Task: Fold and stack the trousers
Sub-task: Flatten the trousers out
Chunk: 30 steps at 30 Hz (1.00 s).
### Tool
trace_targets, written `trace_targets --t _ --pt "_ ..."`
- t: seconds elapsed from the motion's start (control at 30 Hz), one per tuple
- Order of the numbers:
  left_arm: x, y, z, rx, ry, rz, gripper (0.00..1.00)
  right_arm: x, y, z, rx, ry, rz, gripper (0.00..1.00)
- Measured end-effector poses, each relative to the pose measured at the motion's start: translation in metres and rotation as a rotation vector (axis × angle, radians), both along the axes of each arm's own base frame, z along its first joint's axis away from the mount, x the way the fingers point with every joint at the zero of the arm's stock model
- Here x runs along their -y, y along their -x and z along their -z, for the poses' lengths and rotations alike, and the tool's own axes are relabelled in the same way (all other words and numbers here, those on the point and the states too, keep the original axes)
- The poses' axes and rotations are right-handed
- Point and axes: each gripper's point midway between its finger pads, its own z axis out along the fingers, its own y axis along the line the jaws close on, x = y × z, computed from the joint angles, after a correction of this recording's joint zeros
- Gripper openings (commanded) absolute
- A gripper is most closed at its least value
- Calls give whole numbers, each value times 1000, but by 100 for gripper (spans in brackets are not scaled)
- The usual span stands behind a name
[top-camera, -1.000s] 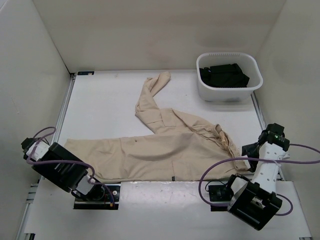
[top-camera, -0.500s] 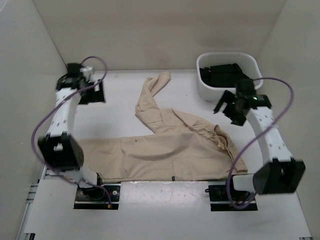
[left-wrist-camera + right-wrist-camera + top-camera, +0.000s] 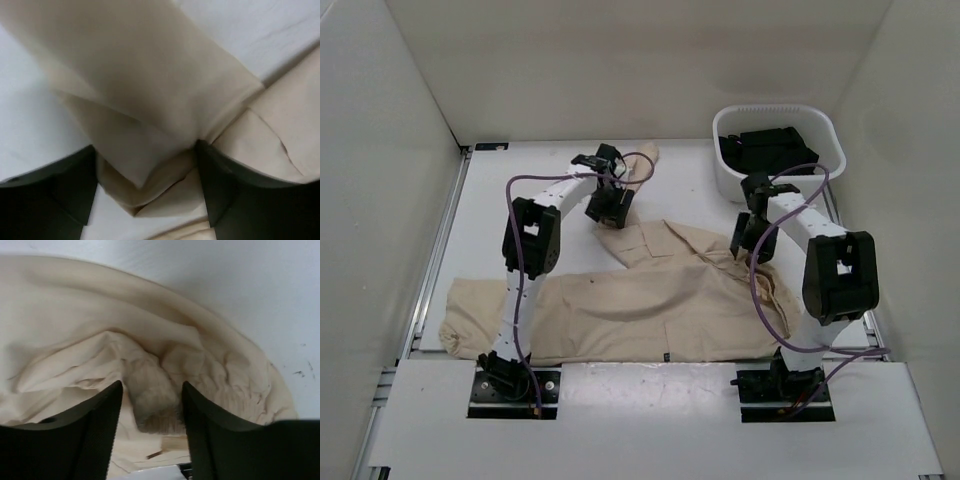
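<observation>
- Trousers (image 3: 650,300) spread unfolded mid-table; one leg lying leftward, the other angled toward the far edge.
- Left gripper (image 3: 145,190) down on the far leg, fingers apart with a cloth fold between; no firm pinch evident.
- Right gripper (image 3: 152,410) likewise parted astride the gathered waistband (image 3: 150,395).
- Judged soft, light, limp: sagging likely; best held at waistband and hem.
- Basket (image 3: 825,175) of black garments far right.

White arm links (image 3: 552,187) with black joint housings (image 3: 839,275) (purple cables looping alongside), dark tool fingers (image 3: 95,430).

White-walled lab enclosure (image 3: 620,70), bolted arms
</observation>
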Motion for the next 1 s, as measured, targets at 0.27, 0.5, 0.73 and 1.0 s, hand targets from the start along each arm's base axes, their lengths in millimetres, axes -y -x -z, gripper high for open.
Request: trace_targets --t 0.27,0.5,0.73,1.0 --pt "-18 77 8 -105 -34 30 49 38 28 23 -44 -10 171 0" --pt "-36 161 -43 -181 -46 66 100 57 24 -6 69 -20 204 0" --pt "-83 -9 -171 367 104 -168 100 50 19 -8 80 -43 167 0" --pt "-84 -52 -11 86 26 -187 96 41 14 -13 93 -49 135 0"
